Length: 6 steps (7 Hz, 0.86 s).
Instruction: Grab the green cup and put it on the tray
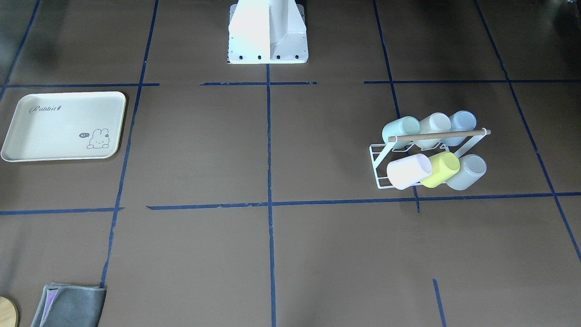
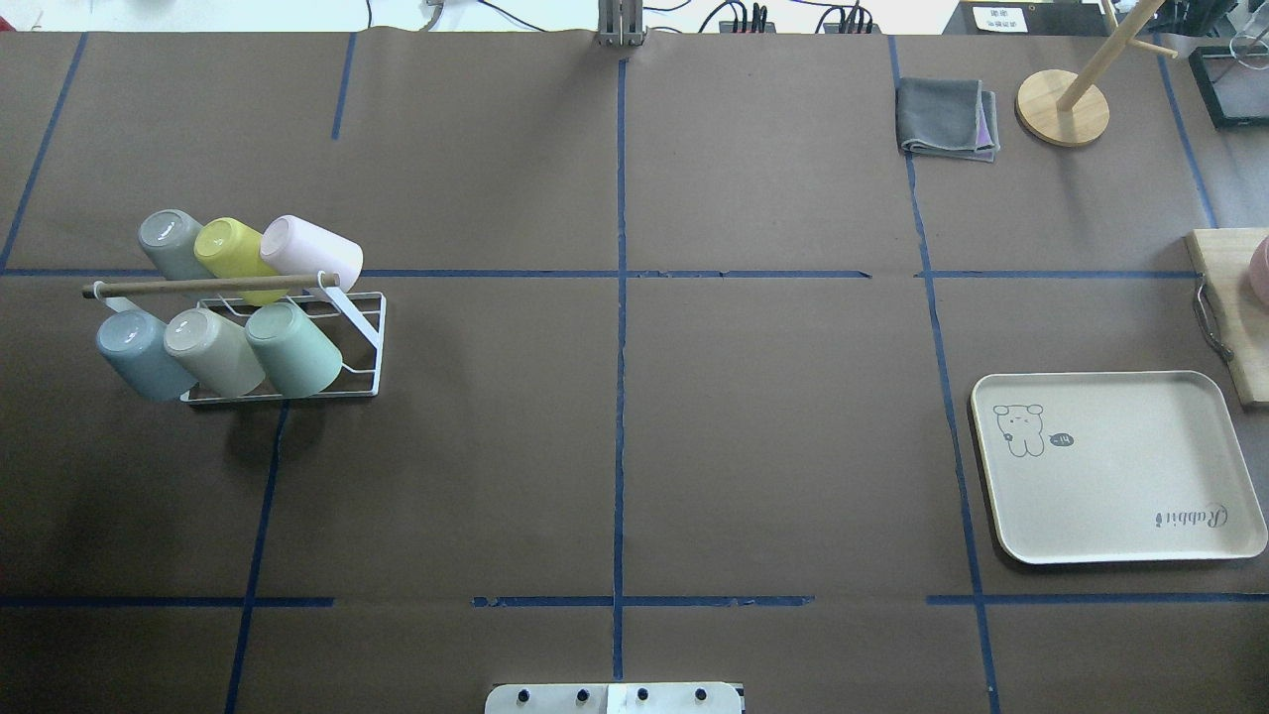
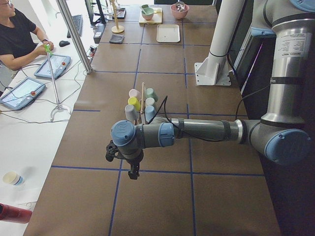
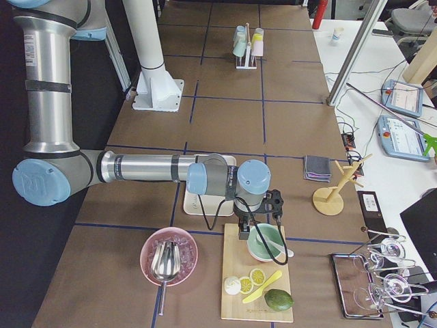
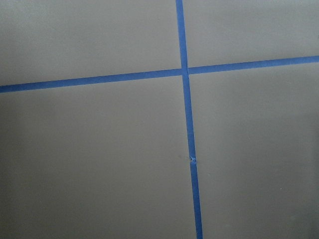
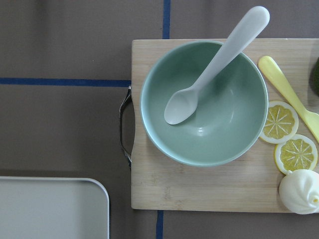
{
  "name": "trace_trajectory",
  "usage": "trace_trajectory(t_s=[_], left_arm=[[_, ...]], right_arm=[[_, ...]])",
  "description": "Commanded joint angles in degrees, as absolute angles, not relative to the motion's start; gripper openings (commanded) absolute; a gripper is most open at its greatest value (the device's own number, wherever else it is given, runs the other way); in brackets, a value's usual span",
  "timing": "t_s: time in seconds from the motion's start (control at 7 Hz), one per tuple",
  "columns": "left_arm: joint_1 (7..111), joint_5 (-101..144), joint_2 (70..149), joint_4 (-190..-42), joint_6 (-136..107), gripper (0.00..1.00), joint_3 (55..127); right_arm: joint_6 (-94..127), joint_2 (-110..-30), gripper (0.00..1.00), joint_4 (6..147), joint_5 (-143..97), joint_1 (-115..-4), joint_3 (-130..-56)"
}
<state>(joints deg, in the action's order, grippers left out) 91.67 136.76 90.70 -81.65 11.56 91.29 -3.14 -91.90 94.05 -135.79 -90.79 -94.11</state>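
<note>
Two grippers are seen only from the table-end cameras, and both are wide open. The left gripper [image 3: 132, 169] is held above a crossing of blue tape lines [image 5: 184, 72] on the tabletop [image 2: 773, 446]. The right gripper [image 4: 243, 231] is held over a green bowl [image 6: 203, 102] set on a wooden board [image 6: 199, 191]. The green cup [image 2: 294, 349] is found tilted on a white wire rack [image 2: 352, 317], just beside a beige cup [image 2: 213, 352], on the robot's left. The tray [image 2: 1120, 516] is laid flat, well apart, on the robot's right.
</note>
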Motion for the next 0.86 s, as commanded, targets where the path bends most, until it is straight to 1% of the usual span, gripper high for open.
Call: trace_trajectory(t_s=[0.0, 0.43, 0.71], left_arm=[[91.7, 136.8, 90.7, -81.7, 11.5, 1.00, 91.3], [91.7, 136.8, 90.6, -81.8, 11.5, 1.00, 91.4], [91.7, 136.8, 90.6, -82.0, 11.6, 1.00, 91.5]], right_arm=[[-3.0, -91.4, 1.00, 94.1, -135.8, -90.8, -94.5], [-2.8, -91.3, 1.00, 94.0, -135.8, -90.8, -96.1], [-2.6, -88.9, 1.00, 94.1, -135.9, -90.7, -96.9]])
